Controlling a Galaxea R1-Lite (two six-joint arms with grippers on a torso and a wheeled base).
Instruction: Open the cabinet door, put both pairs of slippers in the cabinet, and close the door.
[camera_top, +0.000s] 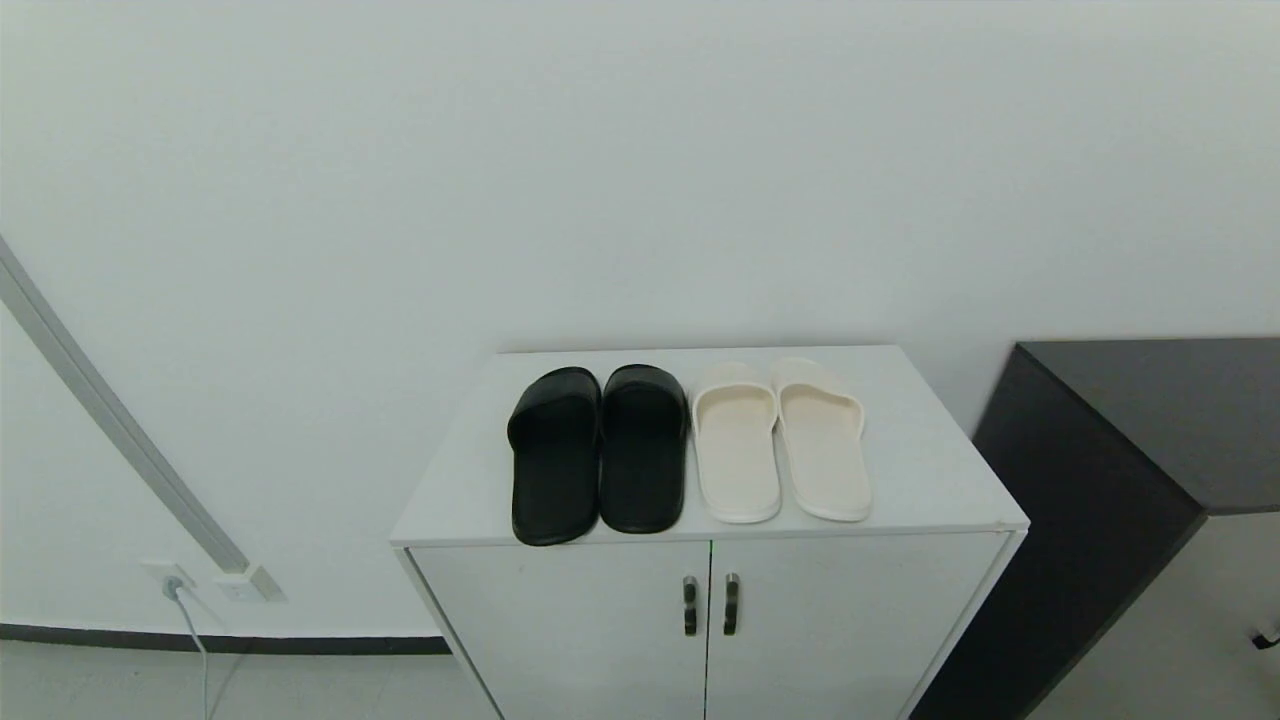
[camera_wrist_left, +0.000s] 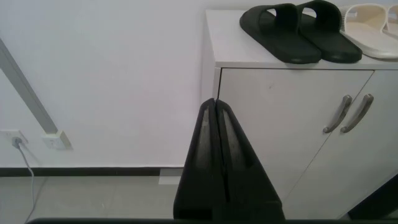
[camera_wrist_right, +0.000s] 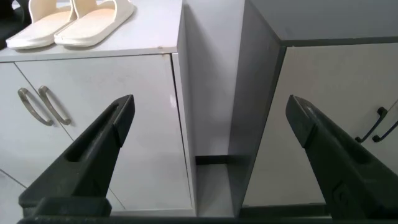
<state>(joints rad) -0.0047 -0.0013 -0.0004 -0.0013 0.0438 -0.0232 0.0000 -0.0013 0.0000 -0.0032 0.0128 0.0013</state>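
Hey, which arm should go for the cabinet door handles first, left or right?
Probably right. The right gripper is open, ready to close on a handle, while the left gripper is shut and would have to open first. The cabinet is closed, and neither gripper touches it.

A: Looking at the cabinet (camera_top: 930, 470): standing how?

B: Standing upright, white, backing onto the wall. Keeping both doors (camera_top: 570, 640) shut, with two metal handles (camera_top: 690, 605) hanging vertical, just beside each other along the centre seam.

A: And carrying what on top?

B: Carrying the black slippers (camera_top: 598, 455) and the cream slippers (camera_top: 782, 440), all lying flat, soles down, in one row. Placing the black pair at 9 o'clock of the cream pair, just beside it. Pointing every toe to 12 o'clock, toward the wall, and every heel to 6 o'clock. Reaching the front edge with the black heels, stopping just short of it with the cream ones.
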